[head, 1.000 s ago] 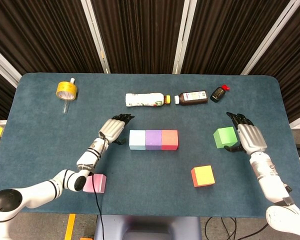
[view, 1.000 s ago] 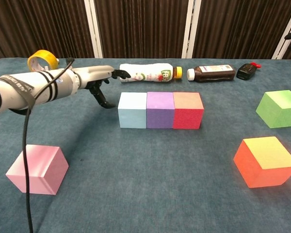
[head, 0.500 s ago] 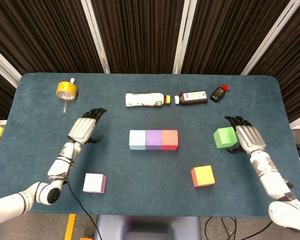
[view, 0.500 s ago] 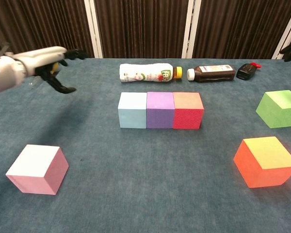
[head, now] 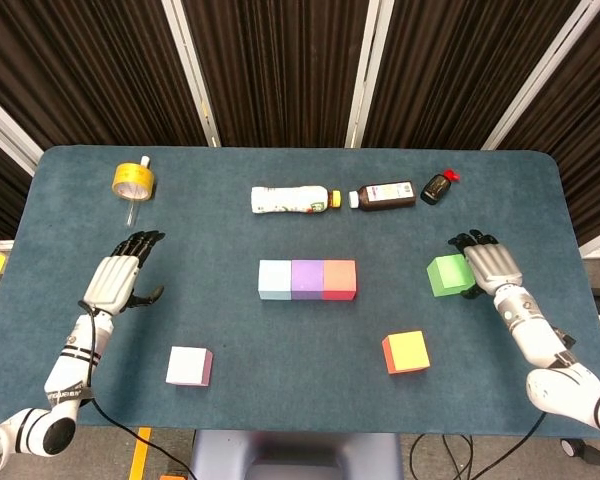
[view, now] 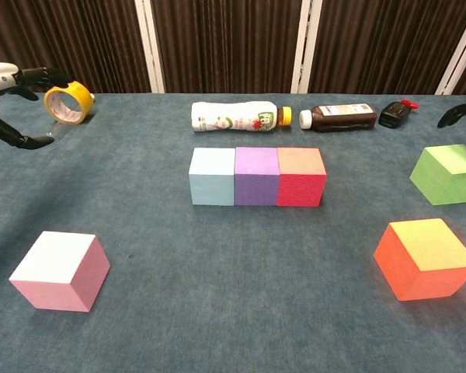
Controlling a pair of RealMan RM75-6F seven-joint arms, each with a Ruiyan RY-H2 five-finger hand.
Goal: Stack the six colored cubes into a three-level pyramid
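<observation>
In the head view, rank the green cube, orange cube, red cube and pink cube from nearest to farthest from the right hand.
From the right hand:
1. Green cube, right beside the hand, on its inner side.
2. Orange cube, nearer the front edge, right of centre.
3. Red cube, right end of the centre row.
4. Pink cube, front left.

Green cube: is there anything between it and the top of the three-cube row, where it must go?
Nothing visible. Bare table lies between the green cube and the row; the orange cube sits nearer the robot, off that path.
</observation>
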